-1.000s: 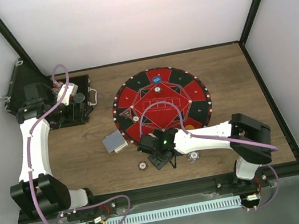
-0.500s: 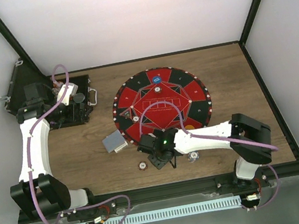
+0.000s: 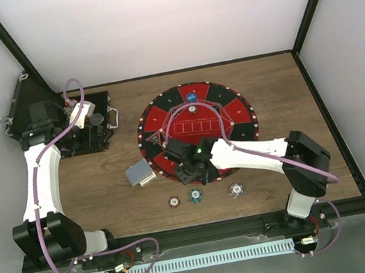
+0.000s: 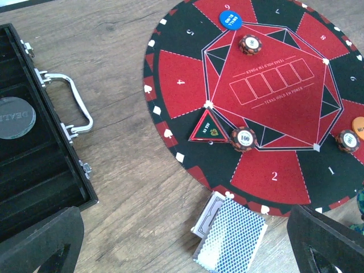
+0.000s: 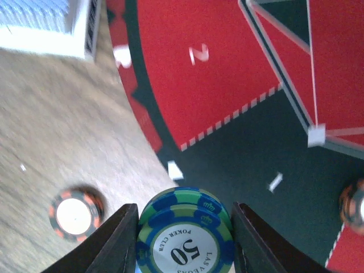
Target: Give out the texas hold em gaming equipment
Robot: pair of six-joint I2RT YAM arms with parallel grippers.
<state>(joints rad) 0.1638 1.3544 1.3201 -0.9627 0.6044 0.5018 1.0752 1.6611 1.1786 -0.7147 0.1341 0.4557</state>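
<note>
A teal 50 chip (image 5: 185, 242) sits clamped between the right gripper's (image 5: 183, 209) fingers (image 5: 116, 242), face up; its edge looks like two stacked chips, though the close wrist view leaves that unsure. It is over the mat's (image 3: 234, 109) dark rim, at about 7 o'clock on the mat, beside red field 2.

On the bare table (image 3: 287, 89), off the mat's 6 o'clock edge, three chips lie in a row, apart from one another: a brown chip (image 3: 173, 201) on the left, a teal one (image 3: 195, 196) in the middle and a white chip (image 3: 235, 188) on the right.

The cards (image 3: 140, 174) lie backs up in a loose pile at the mat's 8 o'clock, just off its rim.

On the mat, the blue button (image 4: 230, 19) is at 12 o'clock; the orange button (image 4: 359, 126) shows only at the left wrist view's edge. Three dark mat chips (image 4: 244, 138) rest in and around the inner red figure; a triangular all-in marker (image 4: 207, 128) touches one of them.

The case (image 3: 75, 127) lies open at the mat's 9 o'clock, with its handle (image 4: 71, 102) toward the mat and a round dealer disc (image 4: 14, 118) inside.

The left gripper (image 3: 96, 127) hovers over the case; its fingers (image 4: 40, 244) are spread wide and hold nothing.
</note>
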